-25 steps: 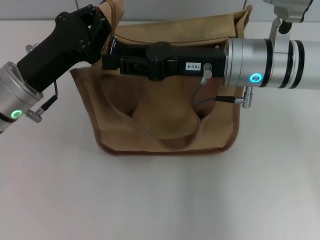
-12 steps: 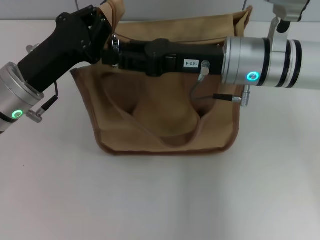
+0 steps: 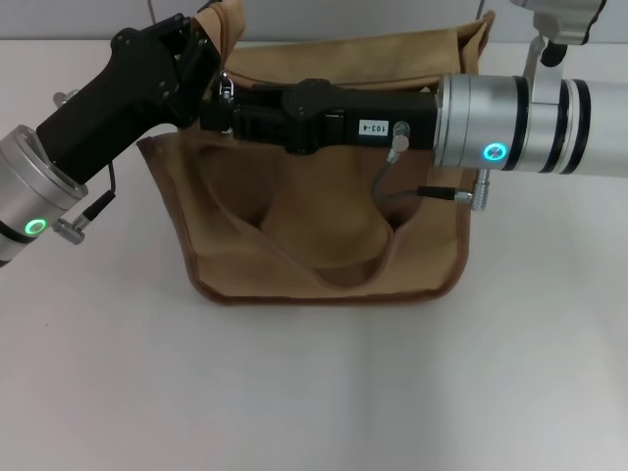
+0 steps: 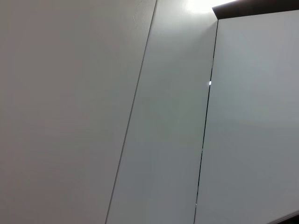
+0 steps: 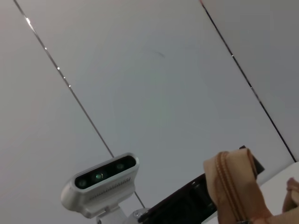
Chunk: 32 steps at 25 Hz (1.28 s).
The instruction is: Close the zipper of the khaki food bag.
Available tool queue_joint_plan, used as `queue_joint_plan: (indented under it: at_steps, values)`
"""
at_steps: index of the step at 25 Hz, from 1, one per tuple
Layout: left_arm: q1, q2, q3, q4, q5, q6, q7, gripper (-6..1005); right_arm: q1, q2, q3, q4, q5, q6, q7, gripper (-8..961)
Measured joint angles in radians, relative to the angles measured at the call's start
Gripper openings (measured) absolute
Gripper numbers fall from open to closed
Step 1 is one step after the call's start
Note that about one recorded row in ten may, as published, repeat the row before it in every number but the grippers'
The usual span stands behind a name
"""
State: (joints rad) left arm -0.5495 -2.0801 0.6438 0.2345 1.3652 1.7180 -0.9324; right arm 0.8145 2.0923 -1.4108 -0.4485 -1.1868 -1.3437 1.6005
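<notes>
Nearest in the head view: bare white surface [image 3: 314,392], then the khaki food bag [image 3: 324,245] standing upright on it, front pockets sagging open toward the camera. Above the pockets, reaching across the bag's top from the robot's right, the right gripper [image 3: 218,108], its black body lying almost level along the top panel. Meeting it from the robot's left, the left gripper [image 3: 201,59], holding the end of the zipper band at the bag's left upper corner. Between the two, a small silver pull [image 3: 226,90] of the zipper [image 3: 343,74], between the right fingers, though whether these are clenched or released: cannot tell. The left fingers are clenched on the band. Zipper's long axis running left to right along the top, mostly covered by the right arm. Pull sitting at the bag's left end, so probably little or no travel left in that direction. Farther off, in the right wrist view, a silver camera and a black gripper beside the bag's end with zipper teeth, a wall behind.
</notes>
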Motion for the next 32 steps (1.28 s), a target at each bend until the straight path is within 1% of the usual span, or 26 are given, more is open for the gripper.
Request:
queue_joint_plan:
  at_steps: [4,5,10,13,19,23,32]
  values:
    - [0.001,0.0,0.0,0.0,0.0,0.0,0.001,17,-0.008,0.0,-0.01,0.003,0.024,-0.012,-0.072,299]
    - [0.003,0.0,0.0,0.0,0.0,0.0,0.001,17,-0.019,0.0,-0.03,0.012,0.078,-0.018,-0.119,290]
    - [0.004,0.0,0.001,0.0,0.0,0.0,0.001,18,-0.039,0.0,-0.059,0.013,0.143,-0.02,-0.155,244]
    - [0.004,0.0,0.001,0.0,0.0,0.0,0.001,18,-0.039,0.0,-0.059,0.013,0.142,-0.02,-0.157,48]
    - [0.003,0.0,0.0,0.0,0.0,0.0,0.001,17,-0.033,0.0,-0.07,0.019,0.139,-0.008,-0.157,7]
    - [0.005,0.0,-0.005,0.002,-0.002,-0.002,0.001,17,-0.041,0.0,-0.07,0.02,0.139,-0.008,-0.153,8]
    - [0.024,0.001,-0.039,0.001,-0.015,-0.008,0.024,18,-0.07,-0.008,-0.064,0.025,0.139,-0.008,-0.15,7]
